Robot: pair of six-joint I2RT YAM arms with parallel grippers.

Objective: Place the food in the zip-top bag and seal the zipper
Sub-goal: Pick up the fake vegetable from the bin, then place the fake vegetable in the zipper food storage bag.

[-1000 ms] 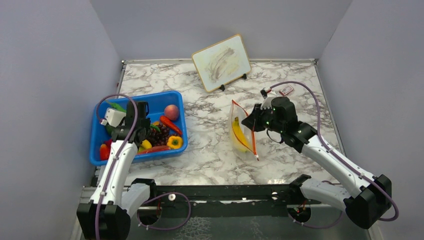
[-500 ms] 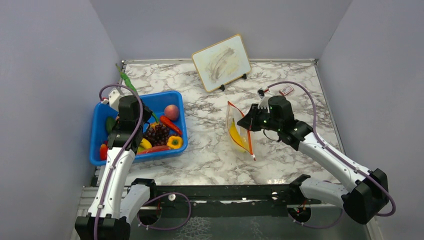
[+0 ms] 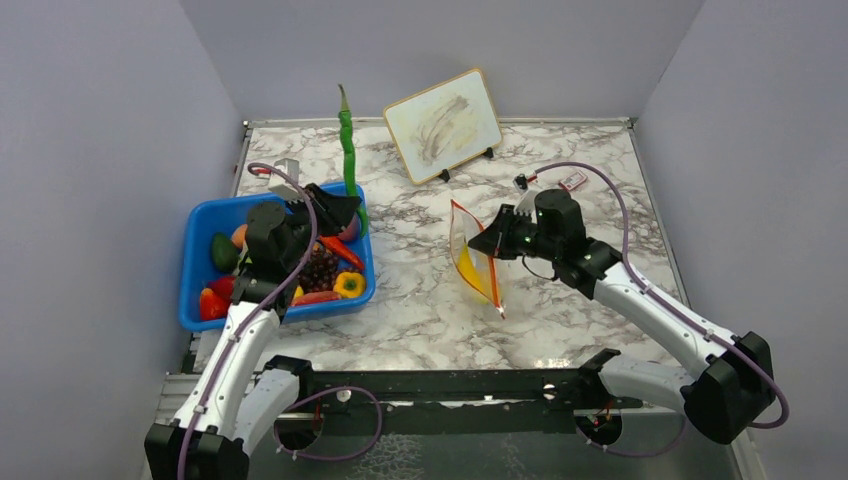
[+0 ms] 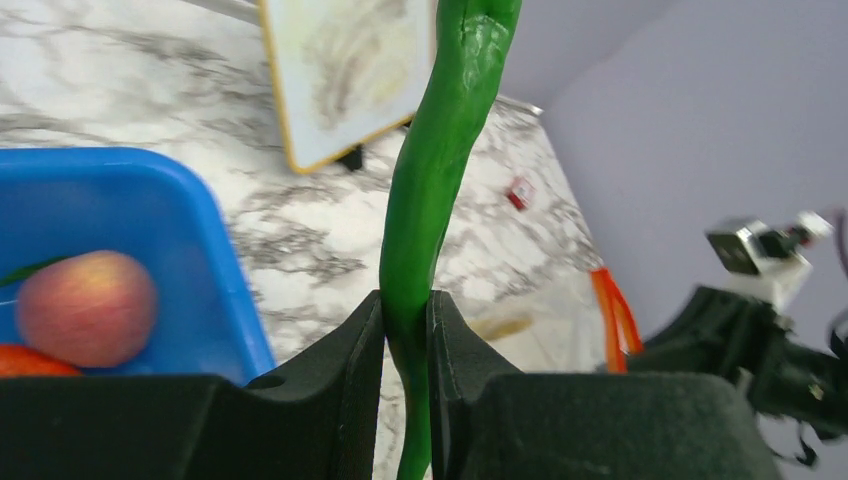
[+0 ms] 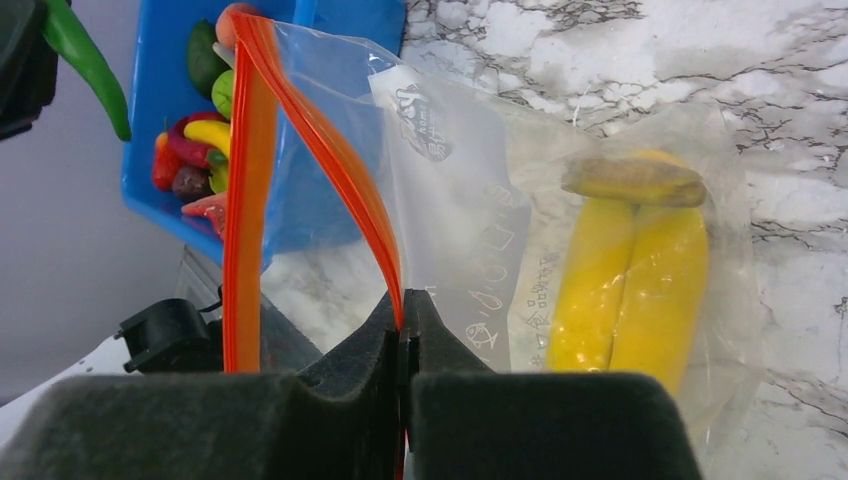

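My left gripper (image 3: 340,208) is shut on a long green toy chilli (image 3: 348,150), held upright above the blue bin's right end; in the left wrist view the chilli (image 4: 435,160) stands between my closed fingers (image 4: 365,340). My right gripper (image 3: 490,243) is shut on one orange-red zipper strip (image 5: 340,170) of the clear zip-top bag (image 3: 472,262), holding its mouth open and lifted. Yellow bananas (image 5: 630,290) lie inside the bag. More toy food (image 3: 325,270) fills the bin: grapes, carrot, peach piece, yellow pepper, red pieces.
The blue bin (image 3: 200,275) sits at the left of the marble table. A framed whiteboard (image 3: 443,125) leans at the back. A small red-and-white item (image 3: 572,180) lies behind the right arm. Grey walls close in on both sides.
My left gripper rose out of the bin with the green chilli and swung right, toward the bag. My right gripper shifted slightly left and kept the bag's mouth lifted.
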